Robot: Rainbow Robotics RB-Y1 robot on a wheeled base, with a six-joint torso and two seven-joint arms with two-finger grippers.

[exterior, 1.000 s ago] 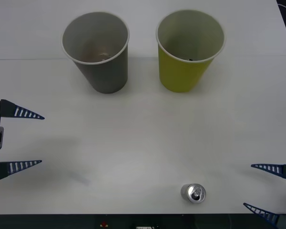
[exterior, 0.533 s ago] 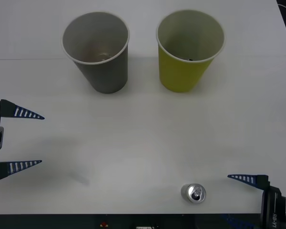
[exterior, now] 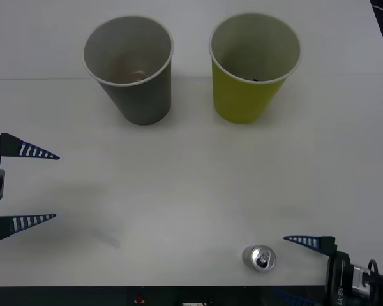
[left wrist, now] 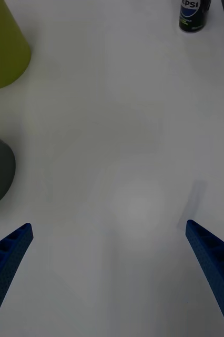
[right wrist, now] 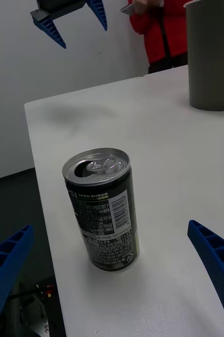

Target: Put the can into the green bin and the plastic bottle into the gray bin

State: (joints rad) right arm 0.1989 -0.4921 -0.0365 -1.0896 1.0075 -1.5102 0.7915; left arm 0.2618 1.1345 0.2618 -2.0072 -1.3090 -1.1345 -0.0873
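The can (exterior: 259, 258) stands upright on the white table (exterior: 191, 191) close to its near edge, right of centre, its opened pull-tab top facing up; the right wrist view shows a dark label with small print and a barcode on its side (right wrist: 102, 210). The right gripper (exterior: 300, 268) sits just to the right of the can at the near edge, fingers spread wide and released, not touching the can, which stands between the two blue fingers (right wrist: 217, 263) in the right wrist view. The left gripper (exterior: 35, 186) hovers over the table's left side, well apart from the can, its ribbed fingers also spread and holding nothing. At the far side stand the two cups, both upright: the gray bin (exterior: 131, 67) on the left and the green bin (exterior: 252, 64) on the right, near each other but apart.
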